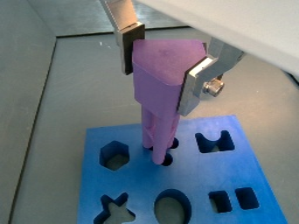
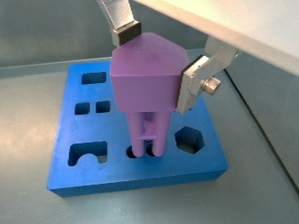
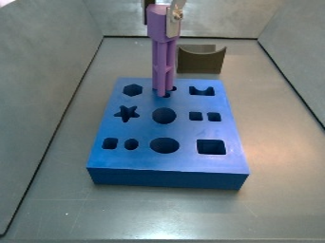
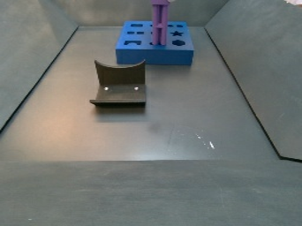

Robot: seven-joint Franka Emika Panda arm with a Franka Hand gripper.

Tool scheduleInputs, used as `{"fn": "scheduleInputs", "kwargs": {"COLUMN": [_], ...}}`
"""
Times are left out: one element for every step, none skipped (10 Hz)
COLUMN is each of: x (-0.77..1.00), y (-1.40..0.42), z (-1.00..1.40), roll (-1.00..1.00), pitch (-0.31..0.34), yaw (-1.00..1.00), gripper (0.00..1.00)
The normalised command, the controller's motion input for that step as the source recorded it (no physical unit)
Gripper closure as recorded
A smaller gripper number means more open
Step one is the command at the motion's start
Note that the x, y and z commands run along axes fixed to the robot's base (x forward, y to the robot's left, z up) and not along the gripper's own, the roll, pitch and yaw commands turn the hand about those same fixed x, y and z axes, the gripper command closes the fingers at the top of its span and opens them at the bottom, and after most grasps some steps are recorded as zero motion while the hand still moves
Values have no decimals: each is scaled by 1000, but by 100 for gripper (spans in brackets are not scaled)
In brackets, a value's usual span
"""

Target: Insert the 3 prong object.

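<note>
The 3 prong object (image 3: 162, 57) is a tall light-purple piece, standing upright. Its lower end is just above the holes near the far edge of the blue block (image 3: 172, 157). In both wrist views the prongs (image 2: 145, 138) reach down toward those holes (image 1: 163, 159). My gripper (image 1: 163, 74) is shut on the piece's wide top, one pad on each side, as also seen in a wrist view (image 2: 162, 63). In a side view the gripper (image 3: 164, 13) is at the top of the frame. The piece (image 4: 158, 18) and block (image 4: 154, 55) also show far off in a side view.
The blue block has other cut-outs: a star (image 3: 125, 114), a hexagon (image 3: 131, 90), an oval (image 3: 165, 145) and rectangles (image 3: 211, 147). The dark fixture (image 4: 118, 84) stands on the floor apart from the block, also in a side view (image 3: 200, 59). Grey walls enclose the floor.
</note>
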Motion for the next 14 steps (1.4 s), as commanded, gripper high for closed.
{"fn": "scheduleInputs", "kwargs": {"x": [189,189,217,206,100,0,-74,-63,-34,-91,-140,-149,-154,-120], "y": [-26,-26,-11,0,-9,-40,-89,-129,-163,-231,-246,-229,-220,-194], "z": [-231,-249,-269,-269,-254,-240,-274,-300,-306,-286,-306,-320,-314,-286], "roll": [60,51,43,41,49,86,113,133,124,114,124,123,117,70], "pitch": [31,29,29,24,0,0,-74,-79,-59,-63,-83,-91,-91,-116], "yaw": [160,114,97,89,83,154,291,280,220,123,106,103,103,111], "gripper": [100,100,100,100,100,100,100,100,100,100,100,100,100,100]}}
